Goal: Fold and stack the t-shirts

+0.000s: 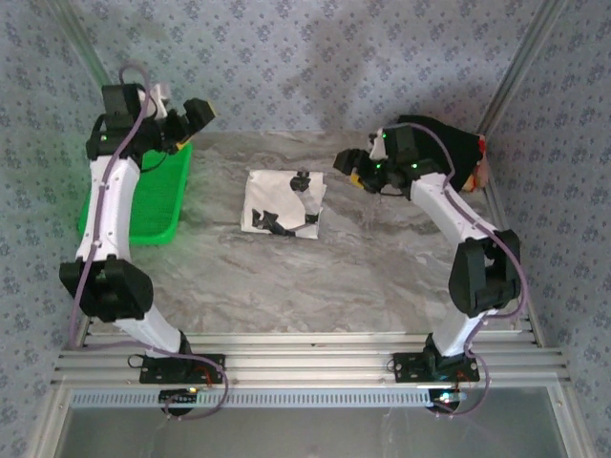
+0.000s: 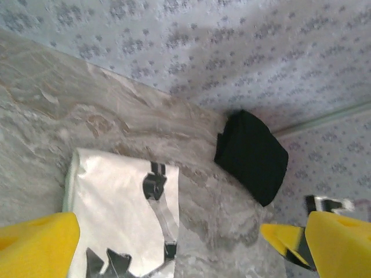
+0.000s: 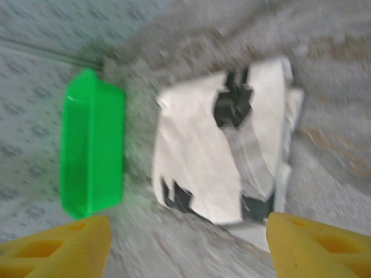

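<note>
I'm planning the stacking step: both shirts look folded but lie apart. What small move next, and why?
Probably swing the right end effector, open and empty, over to the black shirt. It lies folded at the far right corner, apart from the folded white shirt mid-table, so nothing is stacked yet, and that end effector is nearer.

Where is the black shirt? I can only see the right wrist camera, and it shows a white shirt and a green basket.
Observer: The black shirt lies folded at the far right corner of the table, apart from the white shirt.
Operator: Is the left end effector holding something?
Observer: No. The left end effector is open, with nothing between its yellow fingers.
</note>
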